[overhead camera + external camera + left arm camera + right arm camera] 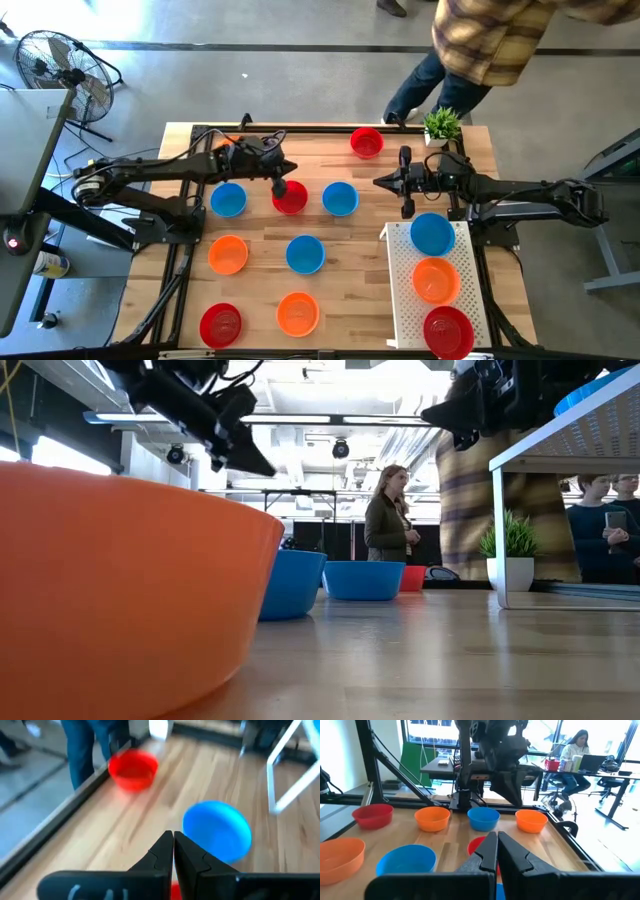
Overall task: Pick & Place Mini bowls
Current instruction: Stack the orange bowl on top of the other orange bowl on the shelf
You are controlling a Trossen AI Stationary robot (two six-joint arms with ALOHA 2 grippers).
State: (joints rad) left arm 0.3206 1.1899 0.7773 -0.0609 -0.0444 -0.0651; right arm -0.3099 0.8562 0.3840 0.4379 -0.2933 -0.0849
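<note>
Mini bowls stand rim up on the wooden table: a red one (367, 142) at the far edge, then blue (228, 199), red (290, 197) and blue (340, 198) in a row. Orange (228, 254), blue (304, 254), red (220, 324) and orange (297, 313) ones stand nearer. Three more, blue (432, 233), orange (436, 279) and red (447, 331), sit on the white tray (400, 300). My left gripper (280, 183) is shut and empty, above the middle red bowl's far-left rim. It is high over the table in the low view (245, 458). My right gripper (380, 182) is shut and empty, level, right of the blue bowl.
A small potted plant (442, 125) stands at the table's far right corner. A person in a plaid shirt (490, 40) stands just beyond the far edge. The raised white tray fills the near right. A black frame rail (300, 128) runs along the far edge.
</note>
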